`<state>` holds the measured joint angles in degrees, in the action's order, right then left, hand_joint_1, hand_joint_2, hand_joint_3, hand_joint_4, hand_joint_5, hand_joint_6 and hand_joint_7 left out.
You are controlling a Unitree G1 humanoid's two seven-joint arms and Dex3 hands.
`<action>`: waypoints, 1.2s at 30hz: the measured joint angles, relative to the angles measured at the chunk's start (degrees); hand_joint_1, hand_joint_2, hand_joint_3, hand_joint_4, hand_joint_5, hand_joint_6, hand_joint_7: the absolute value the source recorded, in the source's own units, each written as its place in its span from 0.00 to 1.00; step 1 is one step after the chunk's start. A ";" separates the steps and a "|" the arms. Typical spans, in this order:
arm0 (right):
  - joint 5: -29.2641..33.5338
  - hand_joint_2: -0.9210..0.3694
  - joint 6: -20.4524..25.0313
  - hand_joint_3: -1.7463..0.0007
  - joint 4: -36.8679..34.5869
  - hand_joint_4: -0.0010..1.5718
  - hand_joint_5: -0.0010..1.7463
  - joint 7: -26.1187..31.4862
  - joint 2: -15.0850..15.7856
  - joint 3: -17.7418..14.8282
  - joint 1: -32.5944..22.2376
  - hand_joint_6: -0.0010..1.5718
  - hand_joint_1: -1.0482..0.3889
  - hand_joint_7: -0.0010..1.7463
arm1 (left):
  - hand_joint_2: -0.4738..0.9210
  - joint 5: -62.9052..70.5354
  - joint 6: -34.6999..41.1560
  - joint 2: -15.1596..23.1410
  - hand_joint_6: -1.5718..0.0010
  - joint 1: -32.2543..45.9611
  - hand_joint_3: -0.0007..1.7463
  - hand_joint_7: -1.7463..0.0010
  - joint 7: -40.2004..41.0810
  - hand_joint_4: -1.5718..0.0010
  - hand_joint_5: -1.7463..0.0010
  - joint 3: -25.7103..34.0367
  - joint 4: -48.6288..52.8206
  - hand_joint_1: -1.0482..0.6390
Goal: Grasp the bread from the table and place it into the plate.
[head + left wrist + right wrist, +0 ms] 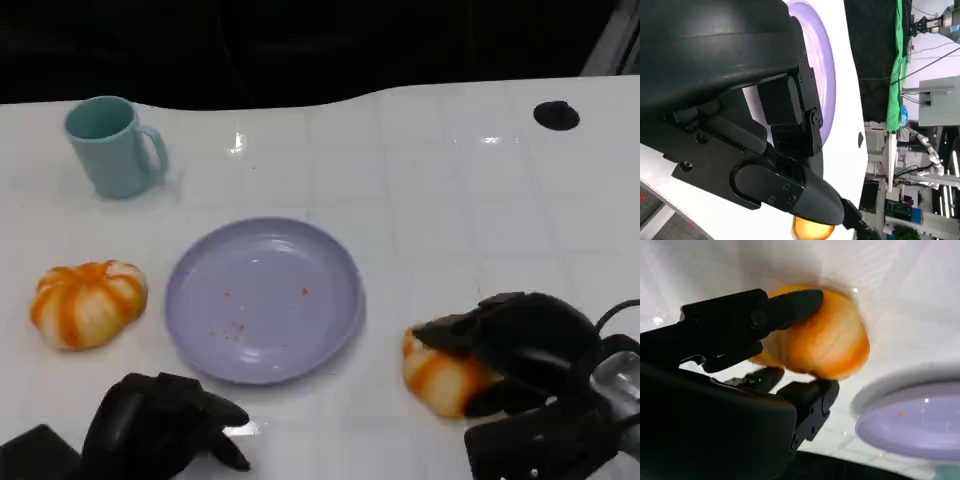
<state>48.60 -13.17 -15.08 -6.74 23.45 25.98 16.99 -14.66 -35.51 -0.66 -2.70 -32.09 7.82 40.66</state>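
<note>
Bread is what my right robot hand (510, 350) holds at the lower right of the head view: a round orange-and-white striped bread roll (440, 378) lying on the white table (450, 200), just right of the round lilac plastic plate (263, 298) and apart from its rim. My fingers wrap over the top and right side of the roll; in the right wrist view the black fingers (790, 307) press on the roll (825, 342) from two sides, with the plate's edge (910, 420) showing at the lower right of that frame. The roll still sits on the table, outside the plate.

My left robot hand (160, 425) rests at the lower left of the head view, below the plate, fingers curled in and holding nothing. The left wrist view shows its black shell (735, 100) in front of the plate (822, 75).

A second orange-and-white striped bread roll (88, 302) lies at the left of the head view, beside the plate. A light teal ceramic mug (110, 145) stands upright at the upper left, handle toward the right. Tiny orange crumbs dot the plate's surface.
</note>
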 measured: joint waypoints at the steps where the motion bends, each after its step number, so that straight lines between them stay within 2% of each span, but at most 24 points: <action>1: -0.27 0.01 -0.46 0.82 -0.74 0.54 0.93 1.57 -0.27 -0.04 0.22 0.67 0.60 0.45 | 0.98 0.00 0.01 -0.05 0.00 0.05 0.00 0.87 0.02 0.05 0.61 -0.01 -0.15 0.00; 2: -0.42 0.02 -0.83 0.80 -1.43 0.53 0.96 3.11 -0.50 -0.04 0.39 0.60 0.60 0.58 | 0.98 0.00 0.02 -0.10 0.00 0.12 0.00 0.87 0.07 0.05 0.61 -0.01 -0.33 0.00; 3: -0.51 0.02 -1.22 0.79 -2.00 0.52 0.98 4.65 -0.72 -0.04 0.45 0.57 0.60 0.65 | 0.98 0.00 0.03 -0.12 0.00 0.19 0.00 0.87 0.11 0.05 0.61 -0.01 -0.45 0.00; 5: -0.65 0.13 -1.94 0.67 -2.87 0.52 0.99 7.51 -1.03 -0.02 0.50 0.59 0.61 0.58 | 0.98 0.00 0.03 -0.13 0.00 0.30 0.00 0.87 0.12 0.05 0.61 -0.02 -0.55 0.00; 7: -0.66 0.21 -2.95 0.57 -3.99 0.51 1.00 10.22 -1.09 0.04 0.51 0.60 0.61 0.57 | 0.98 0.00 0.03 -0.12 0.00 0.33 0.00 0.87 0.12 0.06 0.61 -0.01 -0.55 0.00; 10: -0.77 0.31 -4.40 0.48 -5.51 0.53 1.00 14.03 -1.57 0.09 0.49 0.61 0.62 0.59 | 0.98 0.03 0.03 -0.12 0.00 0.32 0.00 0.87 0.13 0.06 0.61 -0.02 -0.54 0.00; 11: -0.87 0.34 -4.80 0.42 -6.21 0.54 1.00 15.53 -1.80 0.08 0.49 0.60 0.63 0.64 | 0.98 0.05 0.03 -0.12 0.00 0.33 0.00 0.87 0.14 0.06 0.61 -0.02 -0.53 0.00; 13: -0.91 0.38 -6.13 0.39 -7.40 0.55 1.00 18.56 -2.18 0.07 0.49 0.60 0.63 0.66 | 0.98 0.08 0.03 -0.12 0.00 0.33 0.00 0.87 0.15 0.06 0.61 -0.02 -0.50 0.00; 14: -0.92 0.42 -6.85 0.35 -7.91 0.57 1.00 20.03 -2.35 0.07 0.49 0.59 0.64 0.71 | 0.98 0.11 0.02 -0.12 0.00 0.33 0.00 0.87 0.15 0.06 0.61 -0.02 -0.48 0.00; 17: -1.11 0.47 -9.24 0.29 -9.35 0.59 1.00 25.49 -3.33 -0.17 0.48 0.57 0.65 0.81 | 0.98 0.12 -0.01 -0.12 0.00 0.34 0.00 0.88 0.15 0.06 0.61 -0.02 -0.43 0.00; 21: -2.09 0.51 -11.70 0.25 -11.00 0.62 1.00 30.47 -4.29 -0.49 0.49 0.56 0.67 0.86 | 0.98 0.10 0.02 -0.13 0.00 0.43 0.00 0.87 0.17 0.06 0.61 0.00 -0.52 0.00; 23: -2.47 0.55 -12.59 0.20 -11.67 0.64 1.00 32.49 -4.99 -0.71 0.50 0.58 0.68 0.86 | 0.98 0.10 0.03 -0.14 0.00 0.51 0.00 0.88 0.17 0.06 0.61 -0.02 -0.56 0.00; 25: -2.98 0.58 -13.56 0.17 -12.10 0.65 1.00 34.00 -5.67 -0.92 0.52 0.57 0.68 0.87 | 0.98 0.10 0.00 -0.15 0.00 0.51 0.00 0.88 0.16 0.06 0.61 -0.02 -0.50 0.00; 29: -6.11 0.60 -15.84 0.11 -12.75 0.65 1.00 34.44 -7.12 -2.39 0.78 0.54 0.69 0.95 | 0.97 0.04 -0.04 -0.15 0.00 0.51 0.00 0.89 0.16 0.06 0.61 -0.01 -0.30 0.00; 36: -11.93 0.63 -17.87 0.09 -12.61 0.66 1.00 31.43 -10.41 -4.17 2.46 0.53 0.68 0.99 | 0.98 0.09 0.07 -0.19 0.00 0.51 0.00 0.88 0.17 0.06 0.60 -0.03 -0.31 0.00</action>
<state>36.68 -31.04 -27.69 24.69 13.04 21.81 19.46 -14.57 -35.44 -0.84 -2.19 -31.92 7.79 40.35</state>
